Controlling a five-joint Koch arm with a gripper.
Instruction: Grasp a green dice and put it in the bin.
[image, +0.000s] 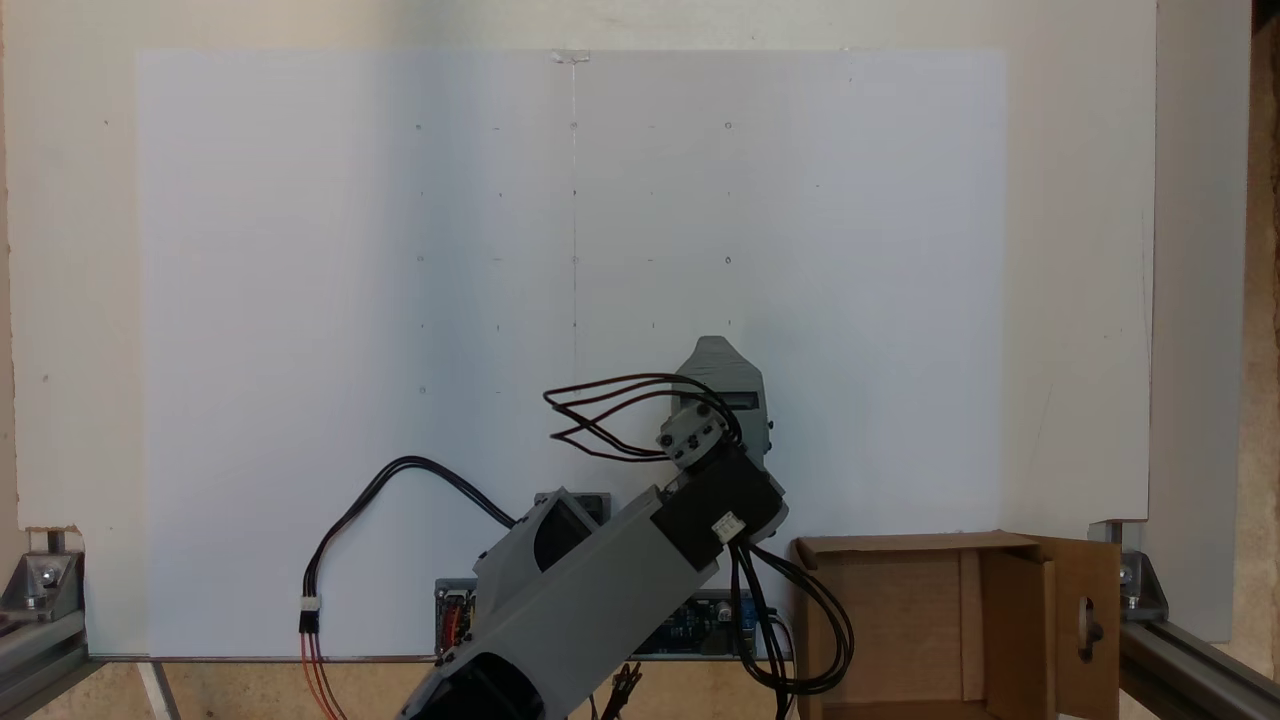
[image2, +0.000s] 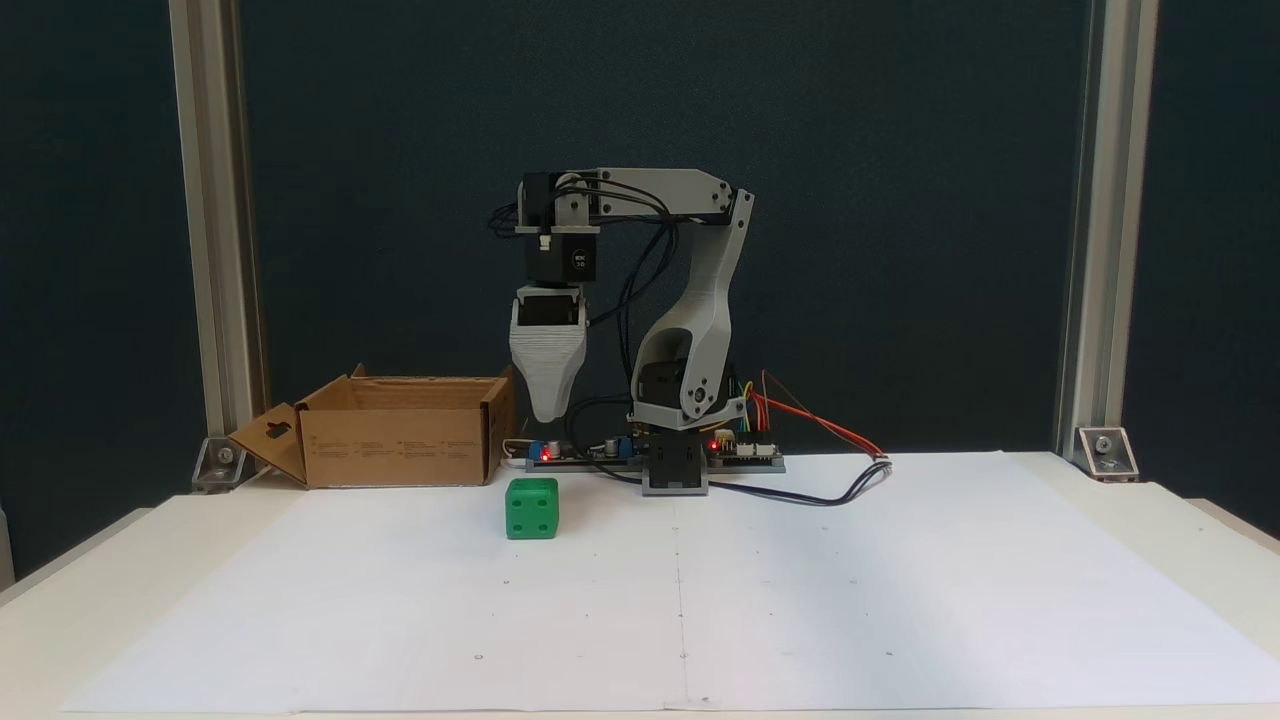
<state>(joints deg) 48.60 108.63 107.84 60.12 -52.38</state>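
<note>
We judge the green dice, lower center, light, rigid, slick: pinch 2 flat faces. Gripper jaw spacing we cannot tell.

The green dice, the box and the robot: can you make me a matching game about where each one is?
Things:
1. green dice
2. bin
3. end effector
4. red lights

Places, in the fixed view from the front:
a. hanging in the air above the dice
b. on the white paper
c. on the boards by the arm's base
d. left of the arm, side flap folded out

Pairs: 1-b, 2-d, 3-a, 4-c
</note>
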